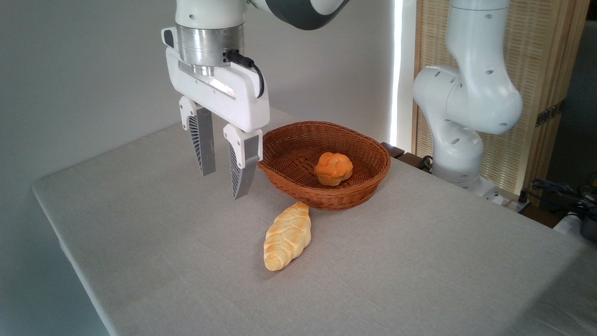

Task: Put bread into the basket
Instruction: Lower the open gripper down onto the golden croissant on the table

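Camera: braided golden bread [287, 236] lies beside woven wicker basket [368, 179]; ribbed end effector [224, 183] hangs apart, empty.

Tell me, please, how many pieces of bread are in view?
2. The braided loaf lies on the table just in front of the basket; the round orange bun sits inside the basket. Nothing appears hidden.

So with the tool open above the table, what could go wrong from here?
1. The pale braided loaf lies with one end close to the reddish-brown wicker basket, so a finger may catch the rim.
2. The small round orange bun already sits inside; the loaf may land on it.
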You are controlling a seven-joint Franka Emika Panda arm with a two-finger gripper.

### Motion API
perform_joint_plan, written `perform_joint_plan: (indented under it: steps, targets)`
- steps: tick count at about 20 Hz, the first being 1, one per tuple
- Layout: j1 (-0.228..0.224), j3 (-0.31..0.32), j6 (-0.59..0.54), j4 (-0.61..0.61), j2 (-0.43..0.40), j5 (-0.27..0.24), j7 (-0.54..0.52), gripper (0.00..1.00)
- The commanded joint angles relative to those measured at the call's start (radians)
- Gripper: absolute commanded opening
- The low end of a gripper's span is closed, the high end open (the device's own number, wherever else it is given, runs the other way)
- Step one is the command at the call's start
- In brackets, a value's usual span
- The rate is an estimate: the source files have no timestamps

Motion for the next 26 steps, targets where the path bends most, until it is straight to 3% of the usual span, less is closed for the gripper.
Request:
perform_joint_plan:
  steps: [1, 18, 26]
  targets:
    - [0.007, -0.002, -0.026, 0.018, 0.018, -0.021, 0.011, 1.00]
    - [0.011, -0.002, -0.027, 0.016, 0.024, -0.020, 0.009, 1.00]
    - [0.008, -0.004, -0.113, 0.004, 0.023, -0.017, 0.021, 1.00]
